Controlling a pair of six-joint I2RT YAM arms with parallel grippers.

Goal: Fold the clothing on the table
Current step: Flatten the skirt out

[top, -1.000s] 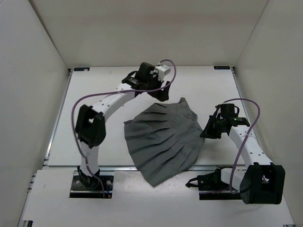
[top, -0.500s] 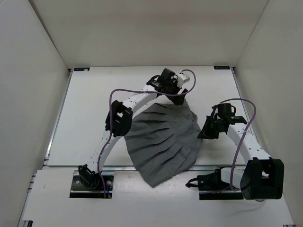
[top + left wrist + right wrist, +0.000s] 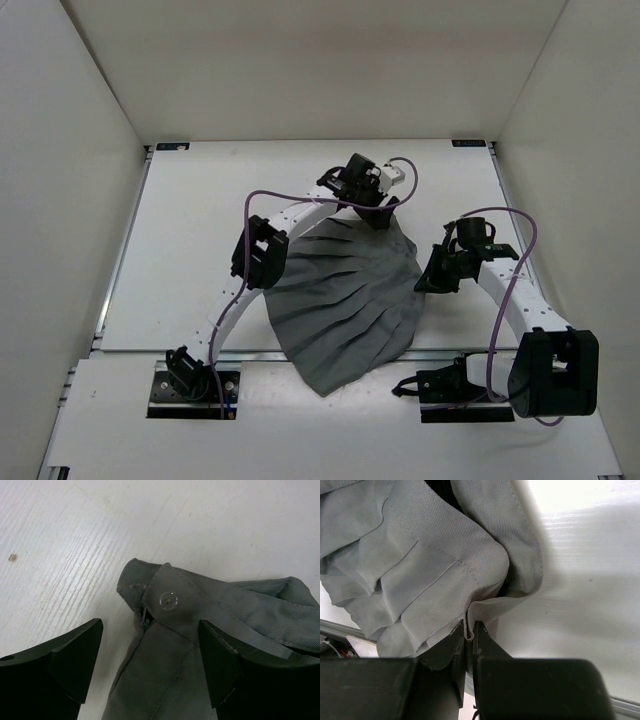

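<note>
Top external view: the left claw (image 3: 378,212) has swung across and now hangs spread wide over the skirt (image 3: 345,300) at its waistband corner (image 3: 135,577), the snap (image 3: 168,600) between its jaws, nothing gripped. The right claw (image 3: 428,280) stays clenched on the skirt's right edge. The skirt lies mid-worktop (image 3: 200,220), its hem spilling past the near edge. It looks set for a two-handed fold. I can read no writing anywhere.

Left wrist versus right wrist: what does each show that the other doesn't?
Left wrist only: the waistband corner with a clear button, lying ungripped in front of the open left gripper. Right wrist only: the right gripper shut on a fold of pleated fabric. Both: the grey skirt lying on the white table.
</note>
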